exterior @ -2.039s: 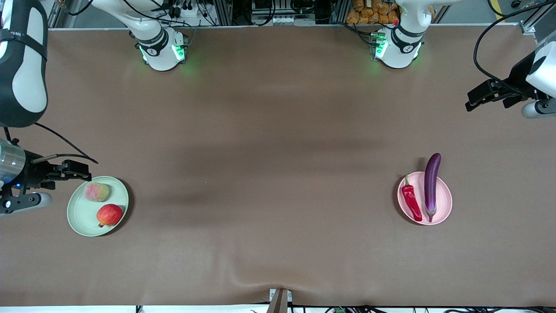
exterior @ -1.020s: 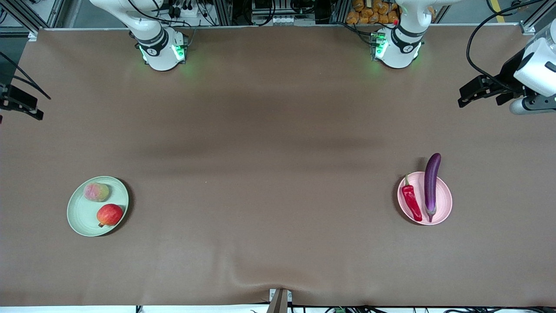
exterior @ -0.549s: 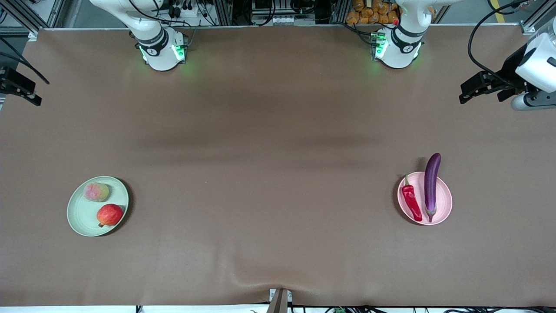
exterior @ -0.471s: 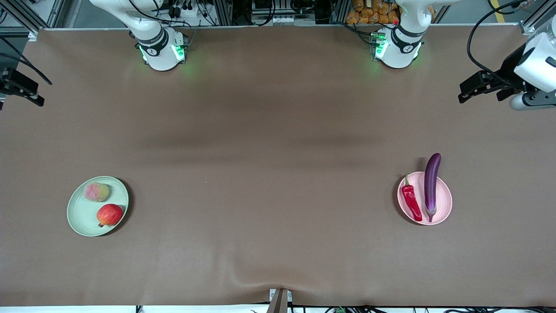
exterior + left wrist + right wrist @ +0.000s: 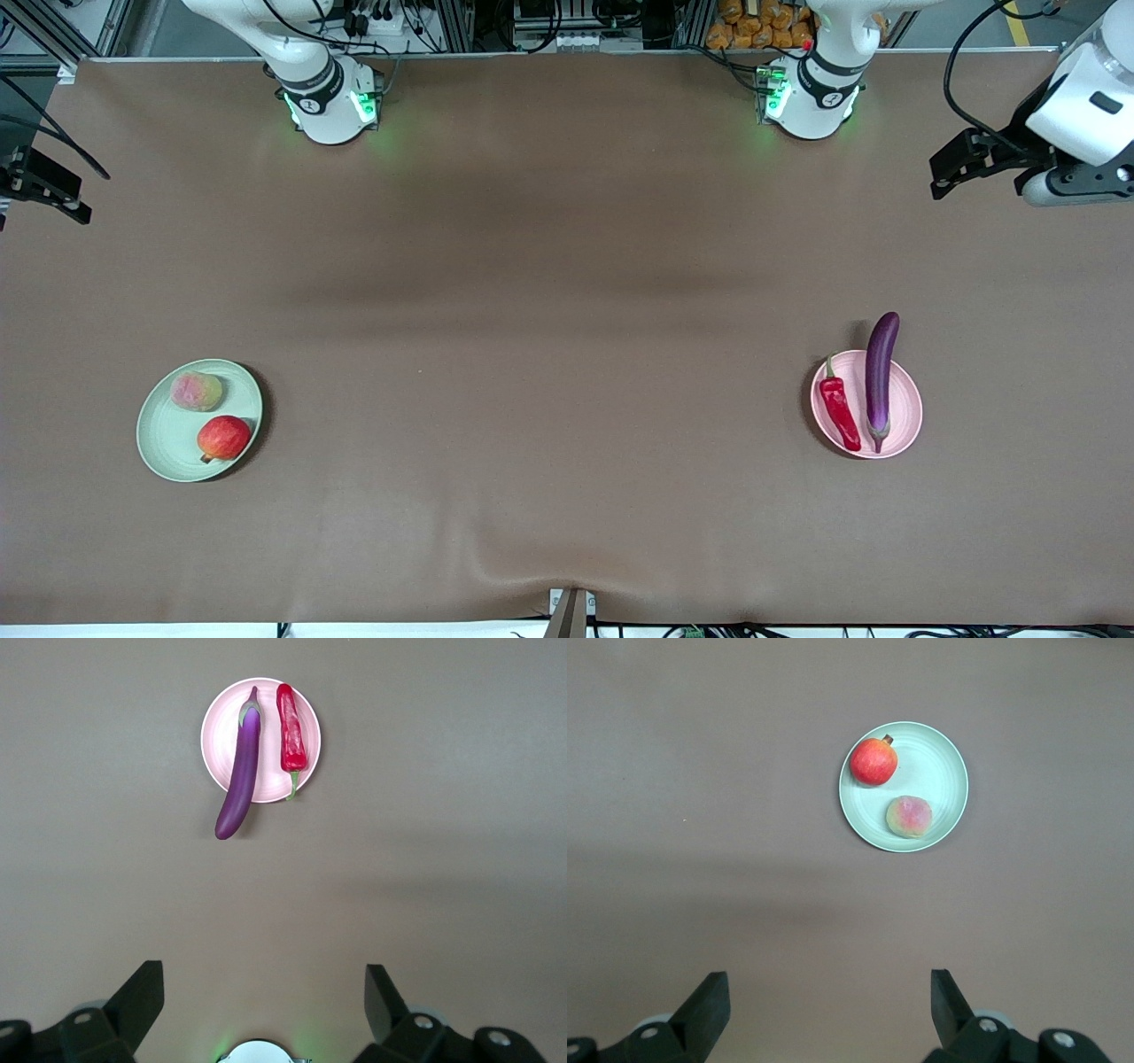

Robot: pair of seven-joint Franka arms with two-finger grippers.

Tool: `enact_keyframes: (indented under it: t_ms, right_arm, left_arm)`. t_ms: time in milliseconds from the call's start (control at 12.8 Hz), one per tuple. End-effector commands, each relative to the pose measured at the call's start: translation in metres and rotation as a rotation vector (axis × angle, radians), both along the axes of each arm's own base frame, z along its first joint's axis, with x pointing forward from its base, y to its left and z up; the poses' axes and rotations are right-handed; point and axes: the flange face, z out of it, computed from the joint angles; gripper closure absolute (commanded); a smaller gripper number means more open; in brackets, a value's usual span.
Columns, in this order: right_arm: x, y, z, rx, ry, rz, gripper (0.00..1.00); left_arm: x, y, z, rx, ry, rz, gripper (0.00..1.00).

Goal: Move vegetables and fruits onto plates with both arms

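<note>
We see both fruits on the green plate (image 5: 159,443) and both vegetables on the pink plate (image 5: 908,416). The left end effector (image 5: 264,1003) and right end effector (image 5: 830,1003), fingers apart and empty, hang over the surface (image 5: 567,292) well apart from them.

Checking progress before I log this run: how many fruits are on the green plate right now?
2. The red fruit and the fuzzy pink-green fruit both lie on the green plate, the red one nearer the front camera. None looks hidden.

Brown table (image 5: 567,310): 2 plates (image 5: 168,443) (image 5: 904,425).
</note>
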Motion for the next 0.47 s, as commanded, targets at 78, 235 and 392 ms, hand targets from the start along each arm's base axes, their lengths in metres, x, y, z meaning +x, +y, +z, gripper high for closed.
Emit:
enact_keyframes:
  t_ms: [78,235,392]
  right_arm:
    - [0.0000,0.0130,-0.0014,-0.019,-0.003,0.018,0.00]
    - [-0.0011,0.0135,0.0022,-0.014,-0.010,0.018,0.00]
    - [-0.0022,0.0137,0.0024,-0.012,-0.005,0.018,0.00]
  left_arm:
    - [0.0011,0.0186,0.0166,0.000,-0.021,0.014,0.00]
    - [0.0042,0.0202,0.0162,-0.003,-0.020,0.000,0.00]
    - [0.0042,0.0202,0.0162,-0.003,-0.020,0.000,0.00]
